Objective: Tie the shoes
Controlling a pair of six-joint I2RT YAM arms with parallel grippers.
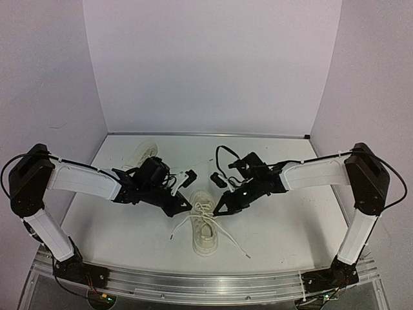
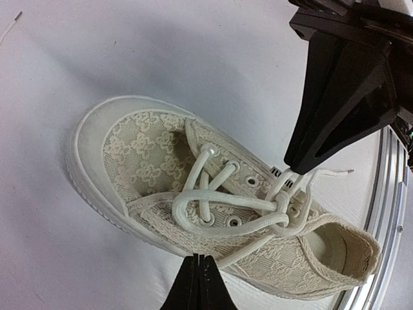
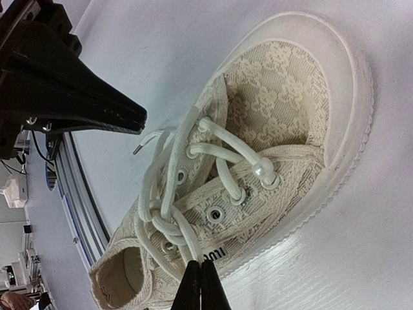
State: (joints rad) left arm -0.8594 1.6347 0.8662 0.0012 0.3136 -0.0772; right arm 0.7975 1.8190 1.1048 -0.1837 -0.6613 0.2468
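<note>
One cream-white shoe point(image 1: 204, 227) lies mid-table with its toe pointing away, between both grippers. It also shows in the left wrist view point(image 2: 148, 155) and the right wrist view point(image 3: 284, 97). Its white laces are crossed into a loose knot point(image 2: 282, 216) near the top eyelets. My right gripper point(image 3: 200, 266) is shut on a lace strand coming out of that knot, at the shoe's right side point(image 1: 218, 208). My left gripper point(image 2: 199, 261) is shut at the shoe's left side point(image 1: 186, 208); a lace runs past its tip, not visibly pinched. The second shoe point(image 1: 147, 154) lies at the back left, partly hidden behind my left arm.
Two loose lace ends trail on the table, one front left point(image 1: 173, 234) and one front right point(image 1: 242, 250). The aluminium rail point(image 1: 206, 284) runs along the near edge. Plain walls close the back and both sides.
</note>
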